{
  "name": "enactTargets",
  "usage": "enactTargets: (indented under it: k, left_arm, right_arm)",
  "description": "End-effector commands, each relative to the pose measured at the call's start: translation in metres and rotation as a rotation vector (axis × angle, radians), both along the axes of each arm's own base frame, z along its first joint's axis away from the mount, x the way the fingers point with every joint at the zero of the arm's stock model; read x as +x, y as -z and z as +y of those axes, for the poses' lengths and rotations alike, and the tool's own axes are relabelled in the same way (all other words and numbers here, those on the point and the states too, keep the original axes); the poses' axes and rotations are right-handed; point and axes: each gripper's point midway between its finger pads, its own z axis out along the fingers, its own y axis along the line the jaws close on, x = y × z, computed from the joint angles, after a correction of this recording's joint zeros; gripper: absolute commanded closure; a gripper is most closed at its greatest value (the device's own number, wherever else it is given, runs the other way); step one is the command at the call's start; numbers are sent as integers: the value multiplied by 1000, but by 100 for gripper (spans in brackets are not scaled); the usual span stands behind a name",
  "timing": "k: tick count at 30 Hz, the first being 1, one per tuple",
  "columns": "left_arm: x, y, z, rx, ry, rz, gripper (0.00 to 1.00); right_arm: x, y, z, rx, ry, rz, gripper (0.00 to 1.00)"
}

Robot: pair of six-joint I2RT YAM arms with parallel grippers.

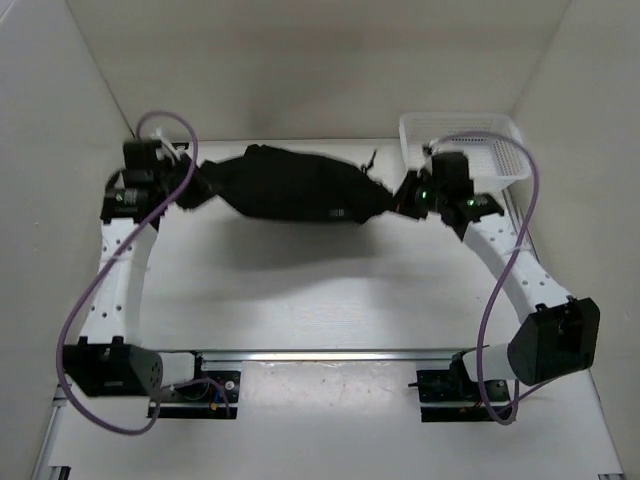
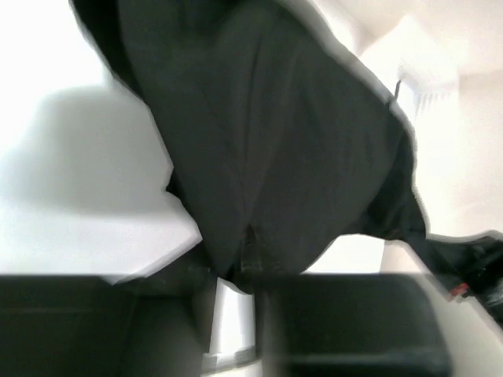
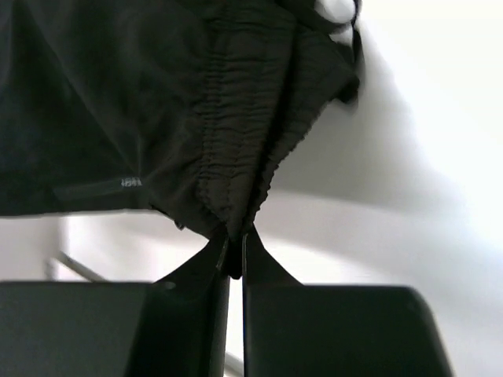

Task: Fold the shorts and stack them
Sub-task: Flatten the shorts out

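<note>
The black shorts (image 1: 295, 187) hang stretched between my two grippers above the far part of the table, sagging in the middle and casting a shadow below. My left gripper (image 1: 190, 183) is partly open at the shorts' left end; in the left wrist view the fabric (image 2: 267, 141) covers the upper middle of the frame and bunches at the fingers (image 2: 236, 275). My right gripper (image 1: 395, 195) is shut on the gathered elastic waistband (image 3: 236, 141), pinched at the fingertips (image 3: 236, 247).
A white mesh basket (image 1: 505, 140) stands at the back right, just behind my right wrist. White walls enclose the table on the left, back and right. A metal rail (image 1: 330, 355) runs between the arm bases at the near edge.
</note>
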Motion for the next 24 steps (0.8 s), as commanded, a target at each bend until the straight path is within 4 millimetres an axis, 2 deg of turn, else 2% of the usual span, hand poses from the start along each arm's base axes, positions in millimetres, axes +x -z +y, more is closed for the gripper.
enactTargets:
  k: [1, 2, 3, 4, 5, 6, 8, 9, 11, 12, 13, 14, 15, 16, 18, 19, 21, 22, 23, 24]
  left_arm:
    - [-65, 142, -3, 27, 12, 376, 62]
    - [-76, 161, -3, 26, 12, 414, 41]
    - [-86, 176, -3, 26, 13, 449, 12]
    - [-100, 198, -2, 31, 20, 511, 6]
    - [-104, 204, -2, 41, 31, 522, 1]
    - [-106, 207, -2, 41, 32, 531, 0]
    - [-106, 201, -1, 48, 25, 506, 0]
    - [-106, 202, 1, 61, 25, 504, 2]
    - [-109, 198, 3, 74, 26, 506, 26]
    - [-110, 195, 3, 75, 25, 494, 44]
    - [-115, 197, 3, 74, 26, 503, 62]
    - [-122, 208, 3, 74, 27, 536, 87]
    - [-129, 210, -2, 52, 46, 543, 90]
    - [-135, 216, -3, 43, 54, 560, 90]
    - [-154, 229, -12, -1, 53, 608, 90]
    - [-157, 232, -14, -21, 46, 616, 83]
    - [-168, 240, -25, -94, 50, 642, 54]
    - [-170, 244, -27, -101, 48, 651, 14]
    - [-168, 247, -28, -108, 39, 646, 2]
    - [-168, 252, -27, -108, 39, 653, 0]
  right_arm:
    - [-52, 94, -25, -129, 4, 193, 100]
    - [-66, 110, -27, -143, 7, 229, 100]
    - [-83, 137, -35, -171, 13, 289, 79]
    - [-89, 139, -38, -168, 29, 293, 58]
    - [-91, 142, -40, -176, 37, 294, 47]
    - [-93, 139, -41, -174, 37, 289, 38]
    - [-96, 139, -48, -204, 63, 301, 28]
    - [-93, 136, -52, -222, 84, 294, 26]
    - [-101, 139, -58, -248, 92, 335, 30]
    - [-102, 136, -60, -255, 100, 333, 47]
    - [-109, 142, -65, -266, 108, 368, 57]
    - [-114, 143, -66, -242, 114, 392, 68]
    - [-125, 151, -68, -224, 115, 418, 87]
    - [-131, 155, -70, -188, 136, 450, 93]
    - [-144, 159, -69, -130, 136, 470, 98]
    - [-158, 173, -68, -90, 127, 521, 98]
    - [-158, 176, -64, -16, 134, 516, 83]
    - [-162, 184, -66, 12, 143, 540, 53]
    - [-154, 181, -62, 54, 142, 513, 40]
    - [-151, 176, -57, 81, 128, 499, 31]
